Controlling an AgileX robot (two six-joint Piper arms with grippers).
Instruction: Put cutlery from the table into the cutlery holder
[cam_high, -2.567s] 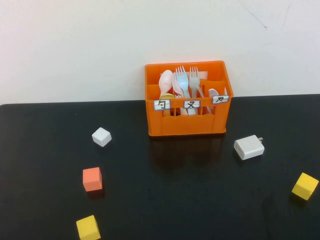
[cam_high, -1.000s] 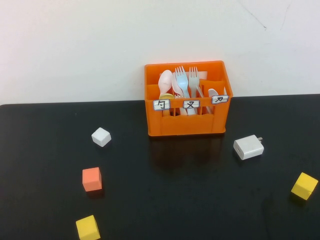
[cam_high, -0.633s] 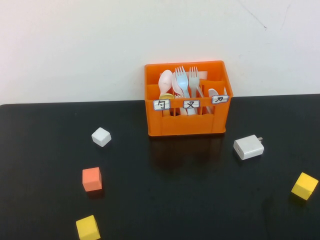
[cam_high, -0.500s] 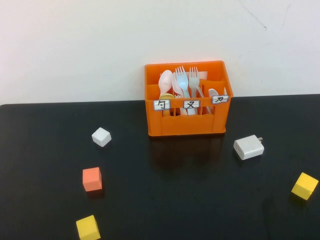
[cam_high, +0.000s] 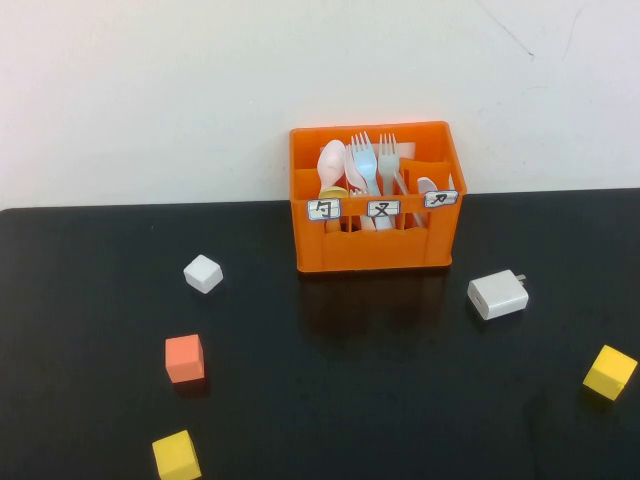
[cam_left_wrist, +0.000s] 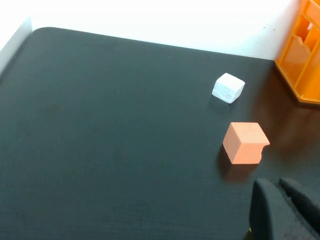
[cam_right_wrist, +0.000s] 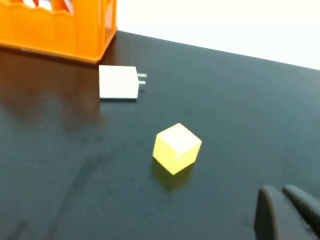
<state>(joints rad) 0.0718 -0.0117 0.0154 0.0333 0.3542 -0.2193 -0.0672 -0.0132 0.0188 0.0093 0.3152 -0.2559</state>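
My left tool (cam_left_wrist: 285, 210) hangs low over the black desk (cam_high: 330, 400), fingers pressed together, grasping nothing. Just ahead of it sits an orange cube (cam_left_wrist: 244, 143), a white cube (cam_left_wrist: 228, 87) further ahead. My right tool (cam_right_wrist: 287, 212) is likewise clenched and empty, a yellow cube (cam_right_wrist: 176, 148) just ahead, a white charger plug (cam_right_wrist: 119, 82) beyond. The orange cutlery holder (cam_high: 376, 245) stands well beyond both tools at the desk's far edge, pink spoon (cam_high: 331, 160) and blue fork (cam_high: 365, 158) upright inside. Another yellow cube (cam_high: 176, 456) lies near the front edge.
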